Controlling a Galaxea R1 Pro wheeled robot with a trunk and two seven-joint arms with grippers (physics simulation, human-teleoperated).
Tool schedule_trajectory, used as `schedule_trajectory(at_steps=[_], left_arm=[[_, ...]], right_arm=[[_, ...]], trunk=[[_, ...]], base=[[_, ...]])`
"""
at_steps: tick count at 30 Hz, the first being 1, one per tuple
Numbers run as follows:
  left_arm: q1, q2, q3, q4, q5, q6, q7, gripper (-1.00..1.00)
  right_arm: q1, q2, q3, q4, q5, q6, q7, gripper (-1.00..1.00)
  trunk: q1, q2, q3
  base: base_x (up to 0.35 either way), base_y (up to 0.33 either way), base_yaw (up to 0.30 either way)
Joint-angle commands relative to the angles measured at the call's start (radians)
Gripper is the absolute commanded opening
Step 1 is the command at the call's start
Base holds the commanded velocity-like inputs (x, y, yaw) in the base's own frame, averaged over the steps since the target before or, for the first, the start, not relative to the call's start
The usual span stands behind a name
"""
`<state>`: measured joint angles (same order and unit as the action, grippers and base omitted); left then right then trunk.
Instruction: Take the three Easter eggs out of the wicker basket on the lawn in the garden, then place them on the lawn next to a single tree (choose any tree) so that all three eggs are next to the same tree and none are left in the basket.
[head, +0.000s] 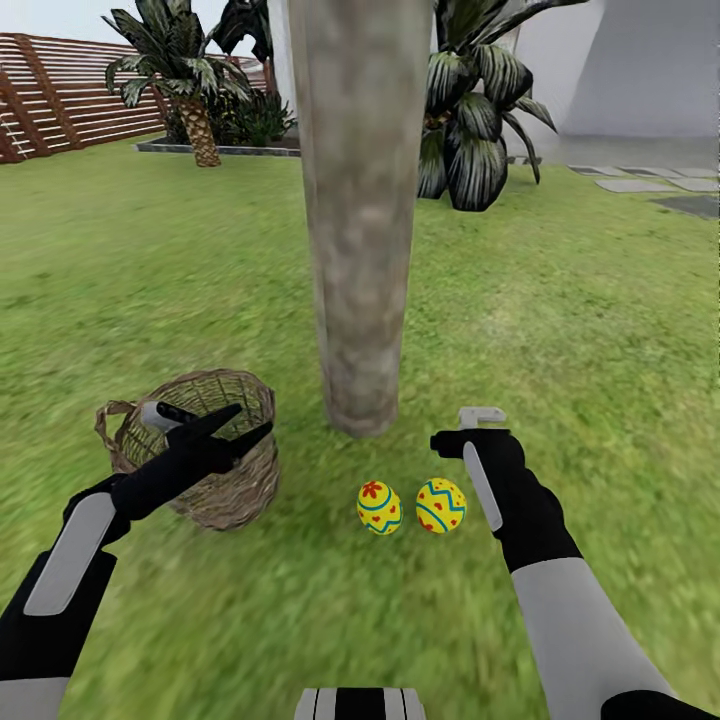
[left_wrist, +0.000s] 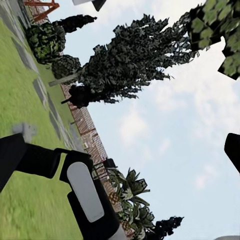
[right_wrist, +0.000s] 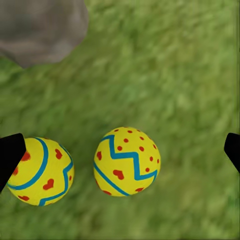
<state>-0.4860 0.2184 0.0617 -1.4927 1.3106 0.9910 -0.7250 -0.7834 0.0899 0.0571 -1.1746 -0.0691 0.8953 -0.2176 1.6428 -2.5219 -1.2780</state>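
Two yellow Easter eggs (head: 379, 508) (head: 441, 505) with blue zigzags and red marks lie side by side on the lawn (head: 560, 330), just in front of the tree's thick mottled trunk (head: 355, 250). My right gripper (head: 468, 432) hovers open above the right egg (right_wrist: 126, 161), a fingertip (right_wrist: 11, 152) at each side of the wrist view; the other egg (right_wrist: 42, 171) and the trunk base (right_wrist: 40, 27) show there too. The wicker basket (head: 225, 490) stands left of the trunk. My left gripper (head: 255, 418) is open over its rim, holding nothing. The third egg is hidden.
A scaly-trunked palm (head: 195, 120) and a broad-leaved plant (head: 475, 130) stand behind the tree, with a brown slatted fence (head: 60, 95) at far left. Grey stepping stones (head: 640, 185) and a white house wall (head: 640, 70) lie at far right. The left wrist view faces sky, dark conifers (left_wrist: 130, 65) and my right arm (left_wrist: 87, 197).
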Motion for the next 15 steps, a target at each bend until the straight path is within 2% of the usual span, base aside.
schedule_trajectory(at_steps=[1,8,13,15], left_arm=[[0.0,0.0,0.001,0.0,-0.002,0.004,-0.003,1.0],[0.0,0.002,0.006,0.002,-0.002,0.006,-0.004,1.0],[0.001,0.002,0.103,0.007,-0.002,0.013,-0.005,1.0],[0.003,0.009,0.126,0.008,-0.002,0.016,-0.004,1.0]], right_arm=[[0.0,0.0,0.001,-0.001,-0.008,0.003,-0.008,1.0],[0.014,0.0,0.001,-0.033,-0.009,0.003,-0.008,1.0],[0.028,0.002,0.003,-0.032,-0.009,0.001,-0.008,1.0],[0.028,0.002,0.003,-0.033,-0.009,0.002,-0.008,1.0]], trunk=[[-0.001,0.0,0.003],[-0.004,0.002,0.03],[-0.006,0.003,0.05],[-0.007,0.003,0.057]], base=[[0.0,0.0,0.0],[0.0,0.0,0.0],[0.0,0.0,0.0],[0.0,0.0,0.0]])
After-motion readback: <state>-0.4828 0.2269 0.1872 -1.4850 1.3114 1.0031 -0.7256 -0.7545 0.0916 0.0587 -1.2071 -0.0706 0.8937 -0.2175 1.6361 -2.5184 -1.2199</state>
